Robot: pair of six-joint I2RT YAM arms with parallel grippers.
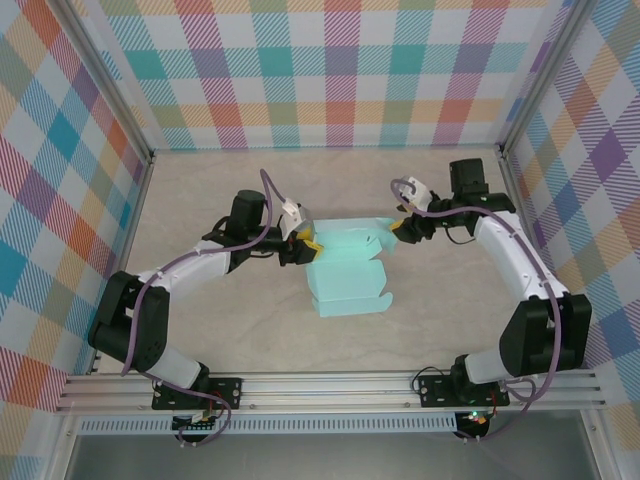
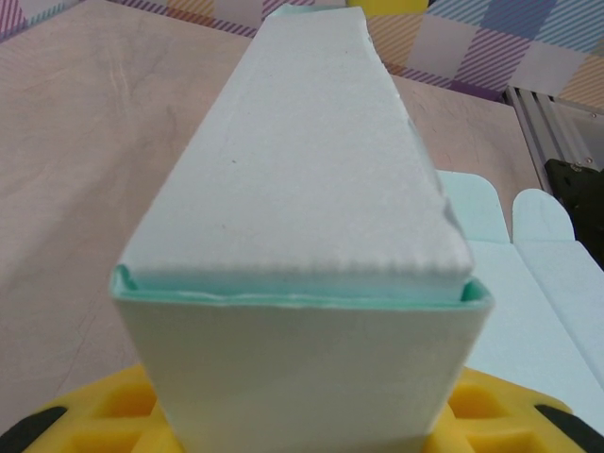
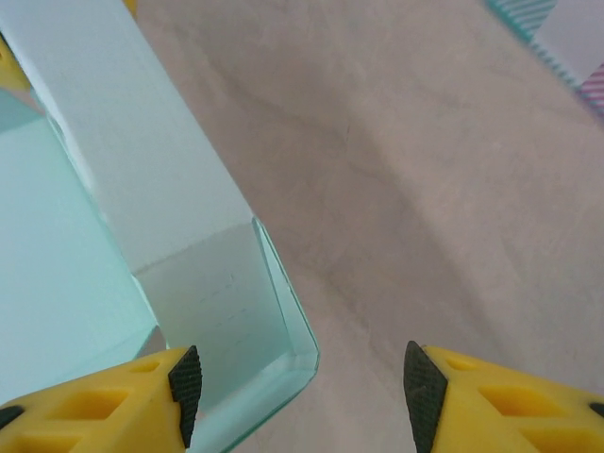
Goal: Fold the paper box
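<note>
The paper box (image 1: 345, 275) is pale mint card, partly folded, lying mid-table with a flat panel and tabs toward the near side. My left gripper (image 1: 305, 245) is shut on the box's left end. In the left wrist view a raised double wall of the box (image 2: 302, 189) stands between the yellow fingers (image 2: 85, 415). My right gripper (image 1: 395, 228) sits at the box's far right corner and is open. In the right wrist view the folded corner of the box (image 3: 217, 283) lies beside the left pad (image 3: 186, 387), and the right pad (image 3: 422, 387) stands well apart over bare table.
The tan tabletop (image 1: 200, 190) is enclosed by plaid walls (image 1: 330, 70) on three sides. An aluminium rail (image 1: 330, 385) runs along the near edge under both arm bases. A metal frame post (image 2: 538, 123) stands at the right.
</note>
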